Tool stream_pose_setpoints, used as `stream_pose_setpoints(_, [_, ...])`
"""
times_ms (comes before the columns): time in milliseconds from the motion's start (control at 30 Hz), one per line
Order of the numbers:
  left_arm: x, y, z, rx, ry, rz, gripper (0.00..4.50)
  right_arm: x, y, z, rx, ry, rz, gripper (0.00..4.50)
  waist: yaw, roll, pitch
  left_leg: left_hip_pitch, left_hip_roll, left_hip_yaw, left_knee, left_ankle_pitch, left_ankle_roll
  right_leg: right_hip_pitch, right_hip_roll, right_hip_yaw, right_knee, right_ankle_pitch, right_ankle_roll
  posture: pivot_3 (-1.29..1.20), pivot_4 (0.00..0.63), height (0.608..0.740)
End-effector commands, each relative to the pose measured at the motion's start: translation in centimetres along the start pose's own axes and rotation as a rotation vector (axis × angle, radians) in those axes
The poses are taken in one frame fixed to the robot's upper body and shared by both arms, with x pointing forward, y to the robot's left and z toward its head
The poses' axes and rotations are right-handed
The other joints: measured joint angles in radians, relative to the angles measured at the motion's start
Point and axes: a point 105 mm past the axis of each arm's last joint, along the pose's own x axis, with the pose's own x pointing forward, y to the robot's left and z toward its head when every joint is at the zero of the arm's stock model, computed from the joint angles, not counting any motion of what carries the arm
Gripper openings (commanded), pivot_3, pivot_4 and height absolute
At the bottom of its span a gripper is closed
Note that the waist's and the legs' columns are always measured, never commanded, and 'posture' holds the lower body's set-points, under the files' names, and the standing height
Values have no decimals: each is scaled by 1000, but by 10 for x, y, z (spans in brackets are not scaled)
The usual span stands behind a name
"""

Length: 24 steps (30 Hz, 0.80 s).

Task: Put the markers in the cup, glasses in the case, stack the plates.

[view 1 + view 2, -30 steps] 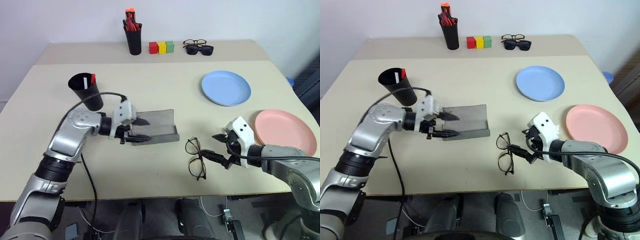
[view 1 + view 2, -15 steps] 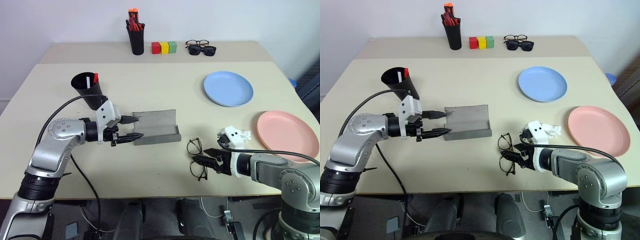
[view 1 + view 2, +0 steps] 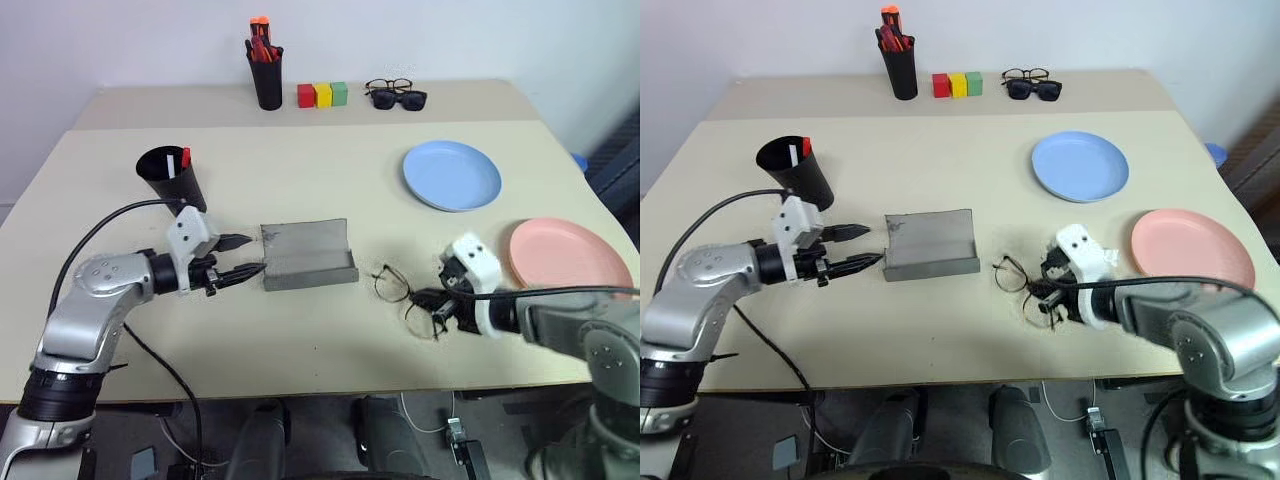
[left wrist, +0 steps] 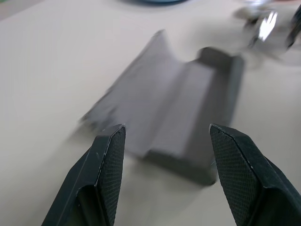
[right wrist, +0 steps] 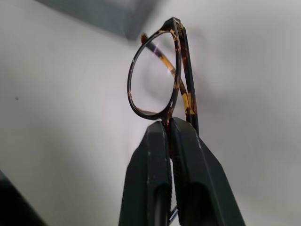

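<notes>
Black cup [image 3: 170,178] with both markers [image 3: 179,160] inside, grey case [image 3: 306,256] open and empty, our left jaws parted beside it, our right jaws clamped on the glasses [image 3: 405,295].

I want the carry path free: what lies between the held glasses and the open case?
Only bare tabletop separates the glasses, pinched by the right gripper, from the case, as the left eye view shows.

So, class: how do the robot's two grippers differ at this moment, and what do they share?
The left gripper is open and holds nothing, its fingers pointing at the open grey case; the right gripper is shut on the glasses. The left sits beside the case, the right nearer the pink plate. Both have two black fingers.
</notes>
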Motion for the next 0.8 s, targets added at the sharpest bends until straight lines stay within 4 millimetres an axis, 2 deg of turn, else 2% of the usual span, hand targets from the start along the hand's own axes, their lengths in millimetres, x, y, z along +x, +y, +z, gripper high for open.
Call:
stream_pose_setpoints(33, [-18,8,0,6,-5,84,2888,16,8,54,-289,-148,95,61,-5,0,0,0,1,0,0,0,0,0,1,0,0,0,0,0,150,740])
stream_pose_setpoints(100, [-22,7,-3,-14,-10,100,2888,38,-2,68,-360,-176,85,61,0,-3,-1,0,1,0,0,0,0,0,1,-1,-1,0,0,0,150,740])
stream_pose_setpoints(167, [-25,7,-6,-40,-7,117,2888,65,-8,72,-457,-160,86,61,6,-4,-2,0,1,0,0,0,0,1,1,-1,-2,0,-1,0,150,740])
stream_pose_setpoints(267, [-30,3,-11,-52,10,128,2888,103,-10,63,-584,-108,122,61,13,-4,-2,-2,-1,0,0,0,0,0,-1,0,-2,0,0,0,150,740])
stream_pose_setpoints(333, [-33,1,-10,-49,9,143,2888,119,-13,52,-630,-74,128,61,16,-4,-2,-2,-1,0,0,0,0,0,-1,0,-2,0,0,0,150,740])
stream_pose_setpoints(433, [-37,-2,-9,-52,3,162,2888,124,-16,38,-590,-35,158,61,19,-3,-1,-3,-1,-1,-1,0,0,-1,-2,-1,-1,0,-1,0,150,740])
stream_pose_setpoints(567, [-38,-5,-9,-56,4,165,2888,112,5,29,-553,-34,301,61,18,-4,-1,-3,-2,-1,-1,0,0,-1,-2,-1,-1,0,-1,0,150,740])
stream_pose_setpoints(667, [-33,-3,-8,-51,2,160,2888,111,9,37,-512,-68,310,955,14,-3,-1,-2,-2,-2,0,0,0,-1,-1,-1,-1,0,-1,0,150,740])
stream_pose_setpoints(733, [-28,0,-6,-43,-4,156,2888,111,8,41,-500,-82,296,1871,13,-3,-1,-2,-2,-1,0,0,0,-1,-1,-1,0,0,-1,0,150,740])
stream_pose_setpoints(800, [-22,5,-1,-52,-22,154,2888,111,6,47,-497,-99,264,2983,14,-3,-1,-2,-1,-2,0,0,0,-1,-1,-1,0,0,-1,0,150,740])
